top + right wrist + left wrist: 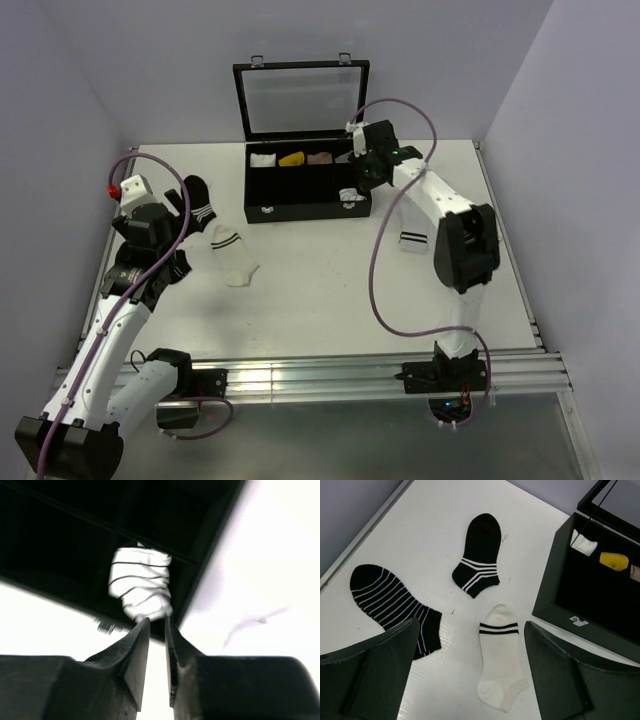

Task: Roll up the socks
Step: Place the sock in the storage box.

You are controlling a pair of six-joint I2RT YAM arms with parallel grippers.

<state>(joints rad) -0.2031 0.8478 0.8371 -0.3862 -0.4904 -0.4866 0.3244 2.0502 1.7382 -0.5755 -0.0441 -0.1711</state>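
End effector work on the right decides this step. The right end effector [157,621] hangs over the near right corner compartment of the black box [300,212], its two fingers drawn almost together with only a thin slit between them. The rolled bundle [141,582], white with thin black lines, sits in that compartment against the divider, and its lower edge meets the fingertips [142,630]. Whether they pinch a fold of it or merely touch it, I cannot tell.

This looks like the set-down of a finished roll. To do it well:

- Check that the bundle rests fully below the box rim before letting go, so that it cannot tip out over the wall.
- Part the fingers only a little, as the compartment seems narrow and wide fingers would likely knock the divider or the box wall.
- Withdraw straight back along the fingers' own line, slowly. A snagged loop of fabric would pull the roll open.

A second white sock [413,240] with black bands lies on the surface [320,290], well apart to the right of the box and under the right arm. It is too small in the top view to tell how it lies.

The left end effector [471,627] is spread wide and grasps nothing. It hovers above the black striped socks [480,555], near the cream sock. All of those appear to belong to this task, but it is best left idle for now.
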